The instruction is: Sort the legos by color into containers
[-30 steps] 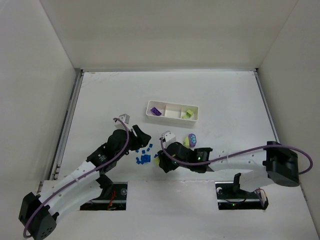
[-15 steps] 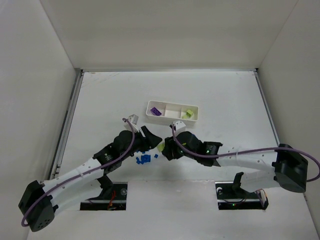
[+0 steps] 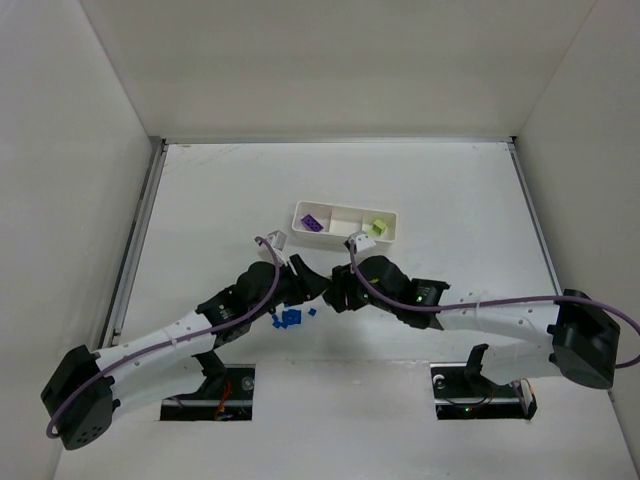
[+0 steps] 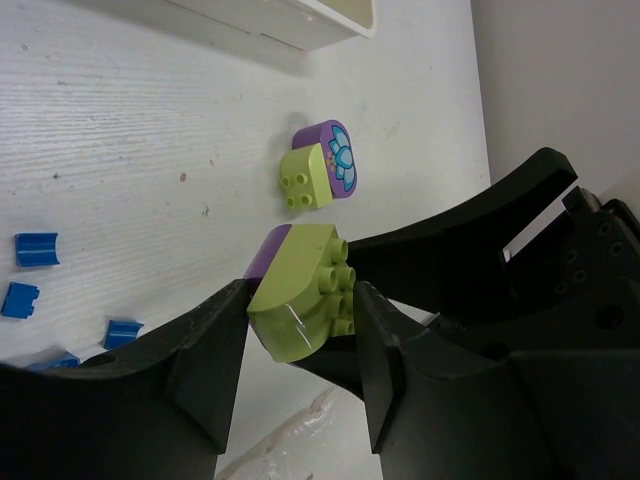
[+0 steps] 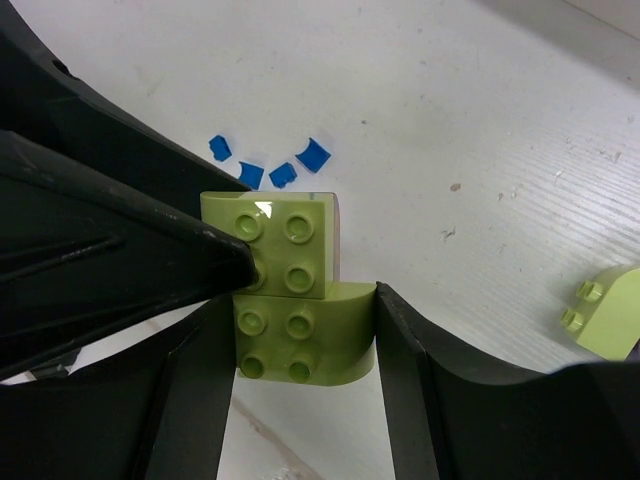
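Yellow-green stack [image 5: 285, 260] sits at 6 o'clock from the tray [image 3: 347, 224], between both grippers: left gripper [image 4: 300, 305] closing on one brick, right gripper [image 5: 300, 335] holding the other. I'd pull straight apart, without twisting.

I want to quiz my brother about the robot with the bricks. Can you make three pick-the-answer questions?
1. Where in the tray is the purple brick? A) left part B) middle part C) right part
2. What colour are the tiny bricks on the table? A) red B) blue C) white
3. What is the right gripper doing? A) hanging open over nothing B) holding green bricks C) resting inside the tray
Answers: 1 A, it lies at the tray's left end. 2 B, they are dark blue. 3 B, its fingers press both sides of the bricks.
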Robot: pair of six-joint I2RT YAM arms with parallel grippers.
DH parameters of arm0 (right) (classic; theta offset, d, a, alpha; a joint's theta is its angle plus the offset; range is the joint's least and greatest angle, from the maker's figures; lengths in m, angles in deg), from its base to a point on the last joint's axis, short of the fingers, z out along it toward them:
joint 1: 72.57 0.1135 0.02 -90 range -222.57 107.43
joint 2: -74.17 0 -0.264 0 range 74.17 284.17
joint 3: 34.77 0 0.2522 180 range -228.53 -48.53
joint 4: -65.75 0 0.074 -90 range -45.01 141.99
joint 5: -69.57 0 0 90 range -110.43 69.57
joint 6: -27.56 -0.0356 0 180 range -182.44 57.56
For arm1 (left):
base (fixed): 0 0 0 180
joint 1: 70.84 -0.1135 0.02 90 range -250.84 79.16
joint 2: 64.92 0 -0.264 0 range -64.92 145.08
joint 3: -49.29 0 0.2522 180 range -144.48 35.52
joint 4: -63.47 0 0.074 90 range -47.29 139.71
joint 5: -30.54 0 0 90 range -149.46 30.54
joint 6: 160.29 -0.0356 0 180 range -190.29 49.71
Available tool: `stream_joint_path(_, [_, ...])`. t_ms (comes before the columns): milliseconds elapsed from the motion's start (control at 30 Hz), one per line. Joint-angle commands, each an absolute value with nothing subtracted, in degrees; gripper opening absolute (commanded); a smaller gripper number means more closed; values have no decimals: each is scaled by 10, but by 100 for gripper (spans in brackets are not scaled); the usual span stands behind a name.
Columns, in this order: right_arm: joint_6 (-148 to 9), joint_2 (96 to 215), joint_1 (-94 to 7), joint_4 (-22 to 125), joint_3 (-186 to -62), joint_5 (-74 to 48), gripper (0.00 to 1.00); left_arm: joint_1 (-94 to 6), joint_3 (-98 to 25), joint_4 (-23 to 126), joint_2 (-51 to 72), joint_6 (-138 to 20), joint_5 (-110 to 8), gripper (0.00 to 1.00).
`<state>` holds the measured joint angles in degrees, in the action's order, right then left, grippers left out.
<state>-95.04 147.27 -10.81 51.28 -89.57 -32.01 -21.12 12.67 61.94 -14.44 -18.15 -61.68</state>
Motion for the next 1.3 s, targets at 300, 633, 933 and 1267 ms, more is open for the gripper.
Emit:
stream_joint_path(300, [-960, 1463, -117, 567, -884, -321, 42, -191, 127, 669, -134, -159, -632, 22])
stream_joint_path(633, [-965, 1413, -135, 577, -865, -301, 43, -198, 152, 669, -137, -163, -655, 9])
stream_joint_path(933, [-971, 1393, -153, 579, -844, -281, 43, -219, 150, 675, -165, -169, -656, 9])
stream_joint_path(1267, [-972, 1418, -152, 581, -849, -285, 42, -218, 107, 766, -126, -159, -655, 9])
